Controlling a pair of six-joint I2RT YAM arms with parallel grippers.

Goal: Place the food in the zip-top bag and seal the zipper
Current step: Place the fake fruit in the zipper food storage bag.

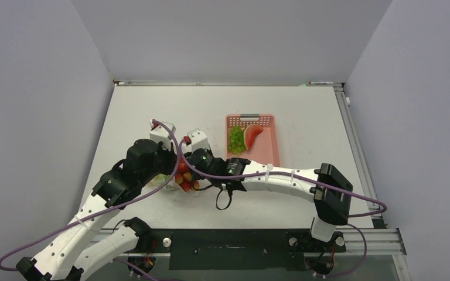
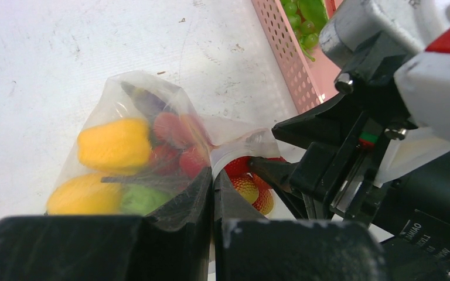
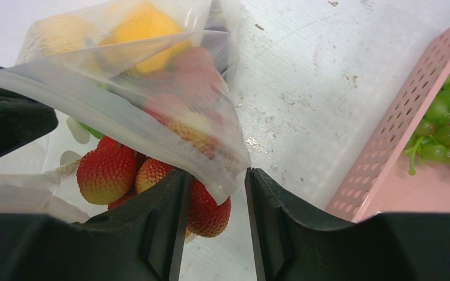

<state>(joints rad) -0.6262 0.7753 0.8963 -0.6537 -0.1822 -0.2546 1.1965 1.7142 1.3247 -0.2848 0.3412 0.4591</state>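
Pinching the clear crinkly plastic zip-top bag by its mouth edge, my left tool is fully closed on the film. My right tool stands partly open and grips nothing; a loose corner of the bag hangs between its jaws. The bag rests on the scuffed white tabletop, near the pink perforated plastic basket, with yellow toy produce inside. Risks, in my judgement: red dimpled toy berries crowd the mouth and could roll out or prevent sealing; closing the right tool now could catch a berry instead of film. Green toy grapes lie in the basket, unbagged. Plain pale walls enclose the tabletop.
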